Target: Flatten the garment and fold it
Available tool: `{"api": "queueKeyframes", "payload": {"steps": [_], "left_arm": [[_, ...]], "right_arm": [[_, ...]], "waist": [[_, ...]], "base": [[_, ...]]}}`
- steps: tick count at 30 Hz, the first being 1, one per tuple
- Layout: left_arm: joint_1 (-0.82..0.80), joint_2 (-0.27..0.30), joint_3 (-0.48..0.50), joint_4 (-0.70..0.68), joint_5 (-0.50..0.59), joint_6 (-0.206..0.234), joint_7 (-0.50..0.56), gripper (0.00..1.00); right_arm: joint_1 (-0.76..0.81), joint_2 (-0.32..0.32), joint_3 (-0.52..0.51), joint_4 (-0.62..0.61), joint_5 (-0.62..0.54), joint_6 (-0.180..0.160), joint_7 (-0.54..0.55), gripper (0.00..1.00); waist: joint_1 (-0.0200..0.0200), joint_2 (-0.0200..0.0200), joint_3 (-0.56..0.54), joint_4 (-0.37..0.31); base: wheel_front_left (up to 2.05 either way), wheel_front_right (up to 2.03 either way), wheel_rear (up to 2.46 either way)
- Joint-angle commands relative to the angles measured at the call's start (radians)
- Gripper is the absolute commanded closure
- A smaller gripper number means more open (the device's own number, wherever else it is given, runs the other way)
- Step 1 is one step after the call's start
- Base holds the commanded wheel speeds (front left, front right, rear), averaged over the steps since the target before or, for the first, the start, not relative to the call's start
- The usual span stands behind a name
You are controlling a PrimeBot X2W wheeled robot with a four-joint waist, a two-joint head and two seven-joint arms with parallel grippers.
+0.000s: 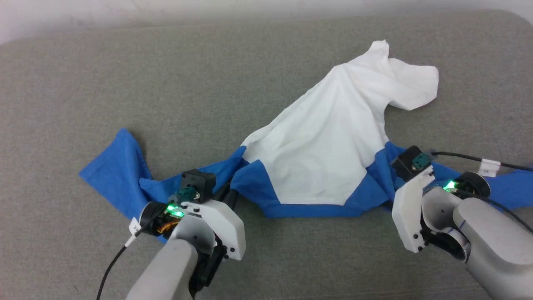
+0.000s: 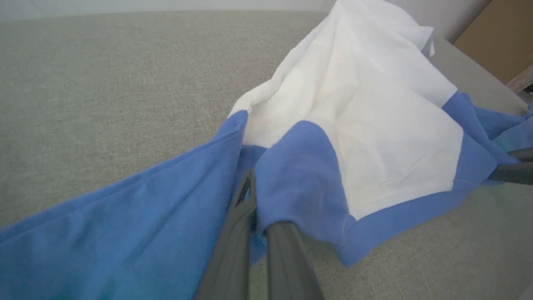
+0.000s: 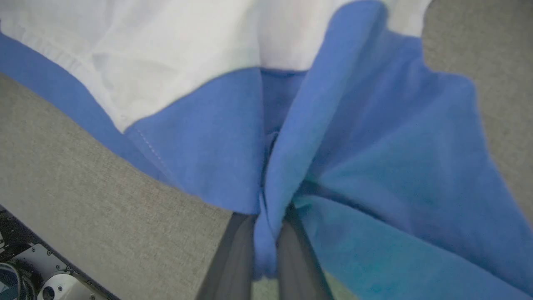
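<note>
Forearms, two of them and both pale grey, come up from the bottom edge of the head view, one at lower left and one at lower right. Each wrist carries a green light and one white tag; the left has one black cable, the right two.

The left end effector has its two dark fingers close together with a fold of blue cloth caught between them; one fingertip lies bare and the other is tucked under the fold. The right end effector is likewise clamped, a pleat of blue fabric squeezed between its two fingers, whose tips are hidden by the cloth.

One garment lies on the grey woven surface, strung across the middle of the frame between the two grips. Its blue neck band sits at lower centre, nearest the forearms, flanked by two blue shoulder wedges. Of the two blue sleeves, the left sleeve runs out to centre left and ends in a crumpled flap, and the right sleeve trails to the right edge behind the wrist. The white body stretches up and to the right, rumpled, its far end curled over at upper right.

A pale wall lines the top edge. In the left wrist view, one brown panel fills the upper right corner.
</note>
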Motion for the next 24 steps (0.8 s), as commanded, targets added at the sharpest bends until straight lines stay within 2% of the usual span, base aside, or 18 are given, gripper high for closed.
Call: {"api": "queueKeyframes", "payload": {"steps": [1,5,8,16,20,24], "left_arm": [[0.010,0.003,0.009,-0.014,-0.008,0.008,-0.013,1.00],[0.009,0.028,0.045,-0.085,-0.011,0.026,-0.049,1.00],[0.002,0.059,0.083,-0.164,-0.007,0.047,-0.071,1.00],[-0.154,0.100,0.156,-0.338,-0.005,0.068,-0.054,1.00],[-0.292,0.106,0.183,-0.325,-0.024,0.051,-0.032,1.00],[-0.453,0.101,0.198,-0.230,-0.039,0.024,-0.023,1.00]], "right_arm": [[0.034,-0.008,-0.001,0.009,0.006,-0.001,-0.014,1.00],[0.027,-0.023,-0.100,-0.045,-0.016,-0.001,-0.125,1.00],[0.019,-0.028,-0.177,-0.105,-0.058,-0.001,-0.167,1.00],[-0.025,0.012,-0.451,-0.315,-0.165,-0.001,-0.152,1.00],[-0.090,0.044,-0.561,-0.396,-0.195,-0.001,-0.100,1.00],[-0.189,0.081,-0.635,-0.403,-0.211,-0.001,-0.069,1.00]], "waist": [[-0.0001,0.0000,-0.039,-0.012],[-0.0001,0.0000,-0.095,-0.030],[-0.0001,0.0000,-0.143,-0.046],[-0.0001,0.0000,-0.209,-0.032],[-0.0001,0.0000,-0.191,-0.018],[-0.0001,0.0000,-0.142,-0.011]], "base": [[0.00,0.00,0.00],[0.00,0.00,0.00],[0.00,0.00,0.00],[0.00,0.00,0.00],[0.00,0.00,0.00],[0.00,0.00,0.00]]}}
